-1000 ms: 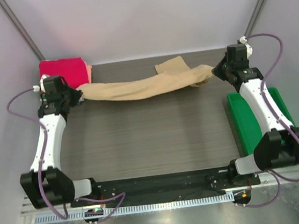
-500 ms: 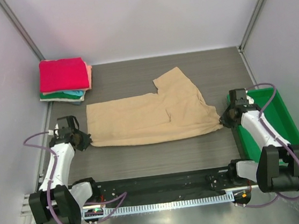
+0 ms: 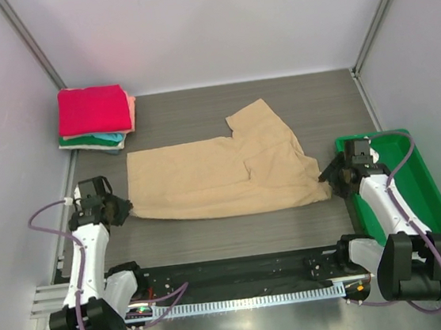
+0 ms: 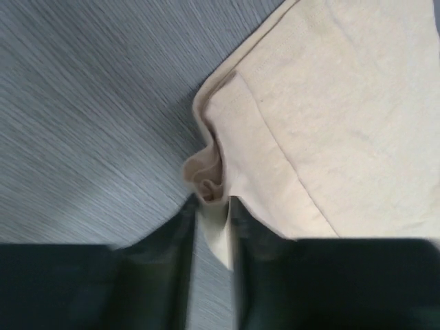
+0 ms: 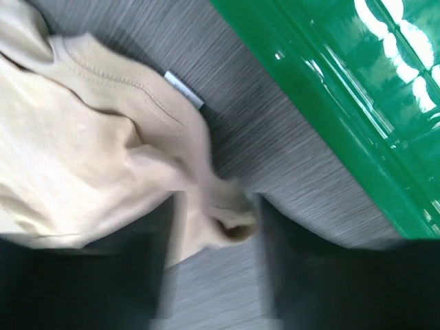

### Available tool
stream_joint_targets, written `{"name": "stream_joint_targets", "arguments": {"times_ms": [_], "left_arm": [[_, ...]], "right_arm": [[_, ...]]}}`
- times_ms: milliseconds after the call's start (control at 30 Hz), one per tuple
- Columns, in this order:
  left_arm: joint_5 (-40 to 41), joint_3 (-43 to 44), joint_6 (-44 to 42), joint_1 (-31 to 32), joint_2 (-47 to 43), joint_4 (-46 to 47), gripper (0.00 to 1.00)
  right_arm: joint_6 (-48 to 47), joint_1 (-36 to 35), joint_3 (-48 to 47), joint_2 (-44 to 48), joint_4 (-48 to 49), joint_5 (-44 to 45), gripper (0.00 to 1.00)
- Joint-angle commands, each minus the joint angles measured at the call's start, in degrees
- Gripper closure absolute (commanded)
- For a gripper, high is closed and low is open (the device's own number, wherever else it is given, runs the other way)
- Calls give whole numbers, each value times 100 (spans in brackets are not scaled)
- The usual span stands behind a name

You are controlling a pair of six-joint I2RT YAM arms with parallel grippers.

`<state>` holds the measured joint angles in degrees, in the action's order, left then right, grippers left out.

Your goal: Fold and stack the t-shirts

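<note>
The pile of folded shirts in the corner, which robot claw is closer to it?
Left. The left claw sits at the tan shirt's near-left corner, below the folded stack. The right claw is across the table beside the green tray.
</note>
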<state>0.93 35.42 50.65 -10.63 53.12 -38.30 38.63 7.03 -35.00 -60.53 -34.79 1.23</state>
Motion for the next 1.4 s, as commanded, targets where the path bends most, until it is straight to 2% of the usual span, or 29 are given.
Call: {"name": "stream_joint_targets", "arguments": {"times_ms": [0,33,100,133,200,300,400,467,500,533,600,700,867,967,1133,1367], "left_arm": [[311,-79,225,-70,-468,-230,66],[285,-149,295,-70,-652,-221,39],[233,-97,375,-62,-768,-317,26],[198,25,384,-70,-821,-431,20],[179,263,270,-70,-952,-650,17],[241,886,-185,-70,-1180,-792,16],[49,1063,-808,-70,-1278,-766,15],[-58,1116,-1013,-70,-1261,-836,15],[-58,1090,-1066,-70,-1252,-854,15],[-58,1046,-1084,-70,-1252,-767,15],[-548,941,-1101,-70,-1243,-496,15],[-787,905,-1198,-70,-1164,-336,15],[-989,1274,-1908,-70,-892,-678,15],[-980,1169,-1831,-70,-848,-521,16],[-972,1081,-1769,-79,-760,-388,18],[-1182,1020,-1787,-79,-891,-292,19]], "right_arm": [[170,44,-7,226,24,-44,28],[258,53,11,261,24,-53,21],[303,44,-6,349,16,-53,12],[312,53,-41,393,-10,-53,11],[312,53,-225,550,-63,-44,10],[216,36,-672,683,137,-499,11],[110,-131,-1051,552,314,-721,13],[66,-332,-1515,219,437,-652,14],[13,-673,-1683,78,490,-573,13],[-118,-920,-1859,-306,542,-406,13],[-294,-1552,-2491,-799,526,340,10],[-532,-1836,-3379,-1968,429,501,7],[-997,-1898,-4924,-3769,253,123,9],[-1199,-1907,-5709,-4525,253,210,9],[-1428,-1933,-7122,-5617,-72,430,9],[-1868,-1968,-8346,-6769,-134,737,9]]}}
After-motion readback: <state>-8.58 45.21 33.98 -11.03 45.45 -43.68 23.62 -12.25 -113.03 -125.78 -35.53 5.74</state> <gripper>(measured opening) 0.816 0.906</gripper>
